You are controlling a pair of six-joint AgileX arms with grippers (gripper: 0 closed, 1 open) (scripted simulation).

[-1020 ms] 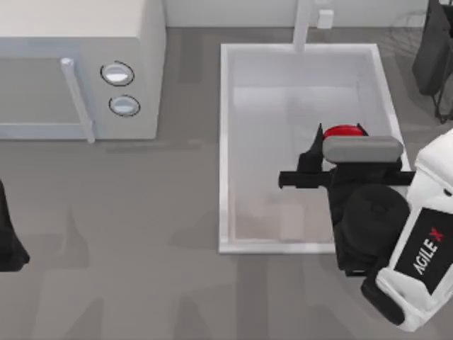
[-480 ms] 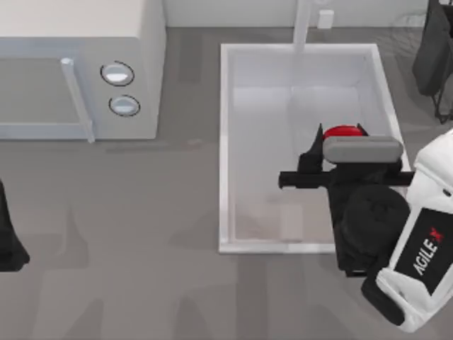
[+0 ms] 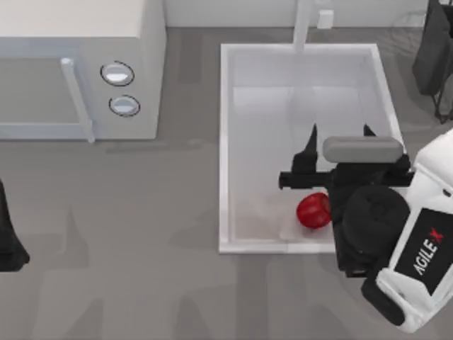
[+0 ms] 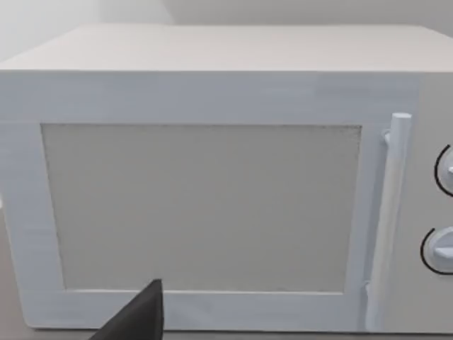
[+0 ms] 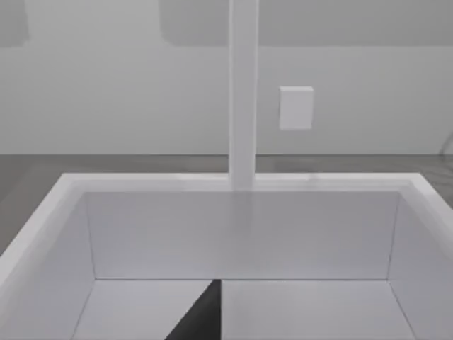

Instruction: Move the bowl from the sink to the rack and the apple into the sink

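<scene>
Your right gripper (image 3: 338,132): above the sink (image 3: 225,142), fingers spread, holding nothing | apple (image 3: 312,210): on the sink floor, near front rim | your left arm: parked left of the sink, grip unclear

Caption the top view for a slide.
Small round red apple lies in the white rectangular sink beneath the right tool, open.

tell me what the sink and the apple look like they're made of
The sink looks like smooth white plastic or enamel: flat, uniform walls with a soft sheen on the floor and no metallic glare. The apple, lying on the basin floor near the right gripper, reads as a glossy, waxy red skin with a faint highlight; in this rendered scene it could as well be plastic.
</scene>
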